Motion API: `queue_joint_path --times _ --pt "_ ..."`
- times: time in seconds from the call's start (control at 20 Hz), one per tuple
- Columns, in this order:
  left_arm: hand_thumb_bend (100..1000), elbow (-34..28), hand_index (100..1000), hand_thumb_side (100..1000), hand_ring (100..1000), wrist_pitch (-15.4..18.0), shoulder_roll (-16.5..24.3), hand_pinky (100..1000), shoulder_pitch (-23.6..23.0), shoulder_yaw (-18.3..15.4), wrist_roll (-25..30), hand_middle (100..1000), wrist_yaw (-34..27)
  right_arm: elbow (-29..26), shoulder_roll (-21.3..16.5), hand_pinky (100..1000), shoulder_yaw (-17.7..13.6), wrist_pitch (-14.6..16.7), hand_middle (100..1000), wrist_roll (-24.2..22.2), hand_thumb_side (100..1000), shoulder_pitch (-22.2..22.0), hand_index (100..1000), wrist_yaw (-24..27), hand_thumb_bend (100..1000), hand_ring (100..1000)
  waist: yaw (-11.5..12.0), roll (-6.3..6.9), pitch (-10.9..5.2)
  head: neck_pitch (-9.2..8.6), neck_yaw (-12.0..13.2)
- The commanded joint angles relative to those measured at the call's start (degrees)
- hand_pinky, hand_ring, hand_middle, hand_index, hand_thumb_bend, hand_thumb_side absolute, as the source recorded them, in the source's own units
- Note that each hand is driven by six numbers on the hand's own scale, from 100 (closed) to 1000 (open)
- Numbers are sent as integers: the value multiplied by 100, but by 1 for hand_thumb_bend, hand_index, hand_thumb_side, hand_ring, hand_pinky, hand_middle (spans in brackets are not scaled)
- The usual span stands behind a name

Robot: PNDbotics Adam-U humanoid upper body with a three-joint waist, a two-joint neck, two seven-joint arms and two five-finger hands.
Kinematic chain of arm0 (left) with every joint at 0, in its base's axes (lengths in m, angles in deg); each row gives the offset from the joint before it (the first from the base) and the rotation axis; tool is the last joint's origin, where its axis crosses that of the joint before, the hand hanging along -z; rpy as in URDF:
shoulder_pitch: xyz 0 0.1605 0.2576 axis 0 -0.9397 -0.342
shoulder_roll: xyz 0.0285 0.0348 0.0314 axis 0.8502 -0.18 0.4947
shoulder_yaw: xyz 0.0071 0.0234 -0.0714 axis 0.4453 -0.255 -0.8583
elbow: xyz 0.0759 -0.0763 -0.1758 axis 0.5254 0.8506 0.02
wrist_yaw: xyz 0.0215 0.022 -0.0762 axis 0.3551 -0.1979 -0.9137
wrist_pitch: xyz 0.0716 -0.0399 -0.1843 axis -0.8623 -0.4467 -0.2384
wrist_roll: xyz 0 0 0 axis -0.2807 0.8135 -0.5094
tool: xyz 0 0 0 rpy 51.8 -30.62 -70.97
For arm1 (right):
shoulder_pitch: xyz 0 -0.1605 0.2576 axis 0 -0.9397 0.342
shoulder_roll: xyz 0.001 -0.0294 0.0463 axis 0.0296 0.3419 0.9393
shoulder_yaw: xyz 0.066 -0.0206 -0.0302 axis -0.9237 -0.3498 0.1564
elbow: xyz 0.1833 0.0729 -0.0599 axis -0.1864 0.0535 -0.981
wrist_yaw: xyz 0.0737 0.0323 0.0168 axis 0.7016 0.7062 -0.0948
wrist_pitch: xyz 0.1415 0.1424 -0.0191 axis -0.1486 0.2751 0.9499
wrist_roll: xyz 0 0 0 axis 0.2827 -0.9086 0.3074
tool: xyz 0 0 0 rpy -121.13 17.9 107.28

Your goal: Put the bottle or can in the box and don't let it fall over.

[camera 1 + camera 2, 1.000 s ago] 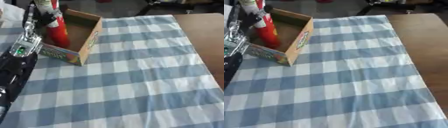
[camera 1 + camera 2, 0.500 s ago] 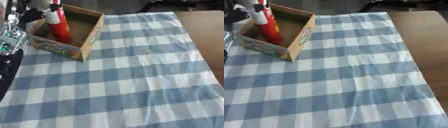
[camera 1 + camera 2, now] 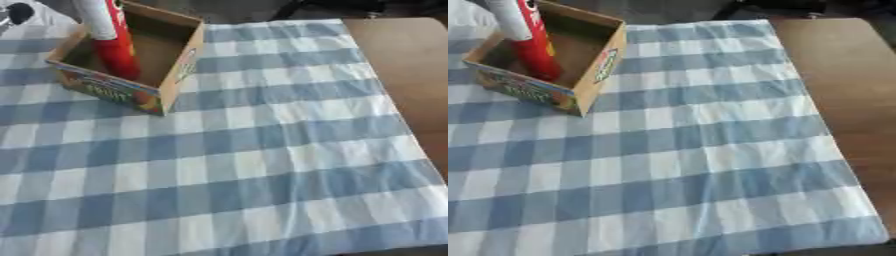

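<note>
A red bottle (image 3: 117, 51) with a white upper part stands upright inside the open cardboard box (image 3: 182, 56), against its near-left wall. The bottle's top is cut off by the picture's upper edge. Nothing holds the bottle. The box has a colourful printed front and sits at the far left of the checked cloth. A small dark shape (image 3: 17, 12) shows at the top left corner, apart from the bottle; it may be part of my left hand. My right hand shows in neither view.
The blue and white checked cloth (image 3: 262, 165) covers most of the table. Bare brown tabletop (image 3: 842, 75) runs along the right side. The cloth's near edge lies at the bottom right.
My left arm, which stood along the left side by the bottle, has drawn back out of the picture. The bottle stays upright in the box. The camera has also shifted.
</note>
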Motion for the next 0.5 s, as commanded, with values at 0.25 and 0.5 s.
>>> queue_joint_path --times 0.25,0.5 --pt "886 -1133 820 176 969 -145 444 1000 -818 -556 -615 787 -216 -104 -189 866 -142 68 902 72 840 -7 781 -57 100 1000 113 -49 -94 -48 -164" --pt "916 -1832 817 146 984 -511 271 1000 -1517 -681 -1032 803 -77 -104 -191 866 -194 108 902 122 836 -24 781 -67 100 1000 212 -105 -57 -106 -271"
